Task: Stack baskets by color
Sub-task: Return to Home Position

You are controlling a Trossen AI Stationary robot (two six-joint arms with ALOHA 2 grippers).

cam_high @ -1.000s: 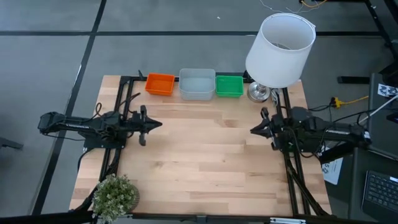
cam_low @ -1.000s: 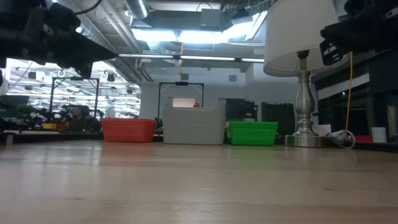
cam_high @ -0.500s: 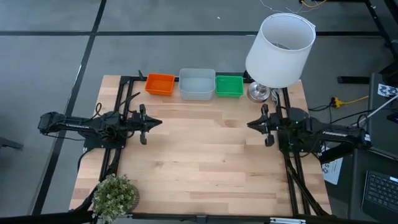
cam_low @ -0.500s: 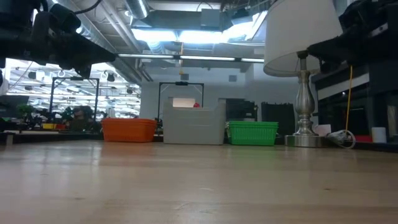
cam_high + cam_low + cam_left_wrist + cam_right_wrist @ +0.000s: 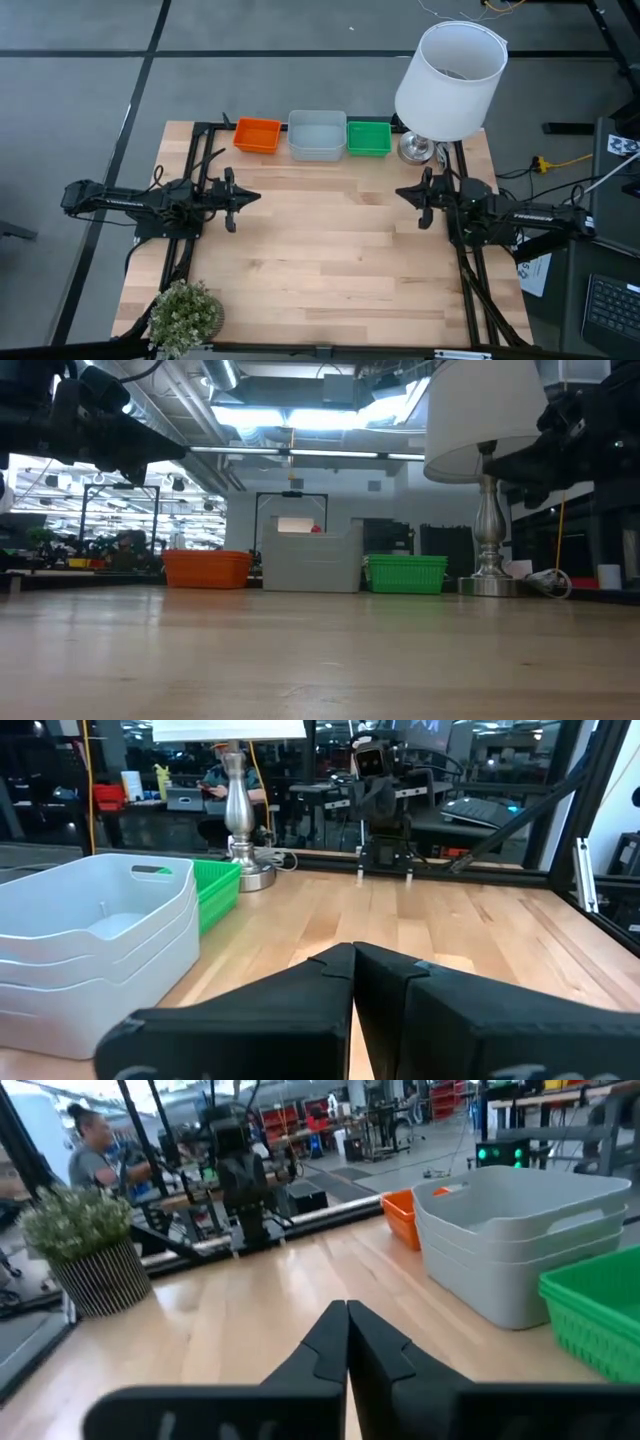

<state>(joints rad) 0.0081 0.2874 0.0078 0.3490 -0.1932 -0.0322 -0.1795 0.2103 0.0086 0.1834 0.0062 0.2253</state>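
Observation:
Three stacks of baskets stand in a row along the table's far edge: orange (image 5: 257,135), pale grey-blue (image 5: 317,135) in the middle, green (image 5: 368,138). Each stack rests by its bottom on the wooden table (image 5: 320,260). The grey-blue stack (image 5: 90,945) shows nested layers in the left wrist view. My left gripper (image 5: 256,198) hovers shut at the table's left side, pointing level toward the right. My right gripper (image 5: 399,193) hovers shut at the right side, pointing level toward the left, nothing between its fingers (image 5: 347,1342).
A lamp with a big white shade (image 5: 450,80) stands at the far right corner, close beside the green stack and above my right arm. A small potted plant (image 5: 185,312) sits at the near left corner. A person (image 5: 95,1145) shows beyond the table.
My right gripper has shut and has moved a little toward the table's far edge and left while sinking; its wrist has turned. The baskets and my left arm have kept still.

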